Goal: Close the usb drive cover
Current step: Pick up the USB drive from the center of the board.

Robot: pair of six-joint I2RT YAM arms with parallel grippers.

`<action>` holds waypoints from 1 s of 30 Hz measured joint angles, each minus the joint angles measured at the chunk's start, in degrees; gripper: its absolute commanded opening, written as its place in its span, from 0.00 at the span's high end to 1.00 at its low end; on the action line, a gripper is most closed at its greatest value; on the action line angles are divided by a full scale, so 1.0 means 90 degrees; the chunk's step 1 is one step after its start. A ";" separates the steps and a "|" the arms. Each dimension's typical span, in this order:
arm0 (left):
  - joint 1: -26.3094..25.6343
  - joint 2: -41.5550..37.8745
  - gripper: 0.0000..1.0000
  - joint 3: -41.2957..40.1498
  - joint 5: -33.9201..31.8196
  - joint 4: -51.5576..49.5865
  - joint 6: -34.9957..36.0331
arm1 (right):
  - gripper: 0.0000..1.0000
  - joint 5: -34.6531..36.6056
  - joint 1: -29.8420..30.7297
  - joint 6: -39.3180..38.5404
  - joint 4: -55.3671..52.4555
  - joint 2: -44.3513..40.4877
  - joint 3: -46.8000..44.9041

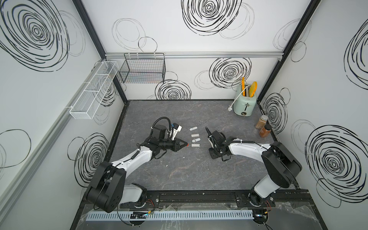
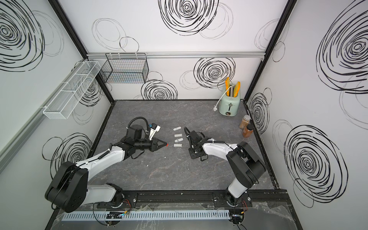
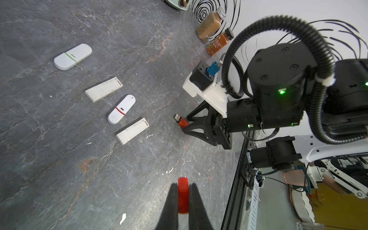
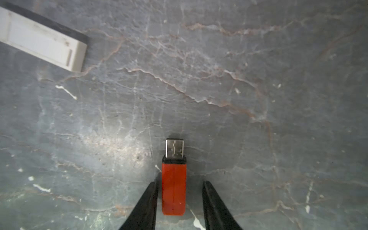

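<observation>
A red usb drive (image 4: pixel 174 189) with its bare metal plug (image 4: pixel 174 149) lies flat on the dark table. My right gripper (image 4: pixel 180 183) straddles its rear end, open: one finger is close to the drive's side, while a clear gap remains at the other finger (image 4: pixel 209 191). The left wrist view shows the same drive (image 3: pixel 180 120) at the right gripper's tips (image 3: pixel 184 124). My left gripper (image 3: pixel 183 191) is shut on the red cover (image 3: pixel 183 196), held above the table left of the drive; both top views show the cover (image 1: pixel 187 145) (image 2: pixel 167 145).
Several white usb sticks (image 1: pixel 195 140) lie in a column between the two arms, one of them near the right gripper (image 4: pixel 41 45). A mint toaster (image 1: pixel 245 103) and two spice jars (image 1: pixel 263 127) stand at the back right. Wire baskets (image 1: pixel 142 69) hang on the back and left walls.
</observation>
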 measured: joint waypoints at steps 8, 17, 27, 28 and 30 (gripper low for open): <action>0.0007 0.0000 1.00 0.0002 -0.0002 -0.0005 0.0027 | 0.87 -0.0039 -0.0002 -0.0066 0.0007 0.0049 0.0053; -0.0005 0.0095 1.00 0.0206 0.0002 -0.0301 0.0189 | 1.00 -0.0100 -0.0250 -0.0454 -0.0068 -0.0046 0.0080; -0.0056 0.0165 1.00 0.0231 0.0160 -0.0352 0.0211 | 1.00 -0.0617 -0.0270 -0.1848 0.0974 -0.1688 -0.0265; -0.0087 0.0204 1.00 0.0267 0.0199 -0.0389 0.0211 | 1.00 -0.0653 -0.0226 -0.2052 0.1207 -0.1933 -0.0447; -0.0141 0.0272 1.00 0.0335 0.0301 -0.0415 0.0209 | 1.00 -0.0724 -0.0053 -0.2548 0.1654 -0.2380 -0.0831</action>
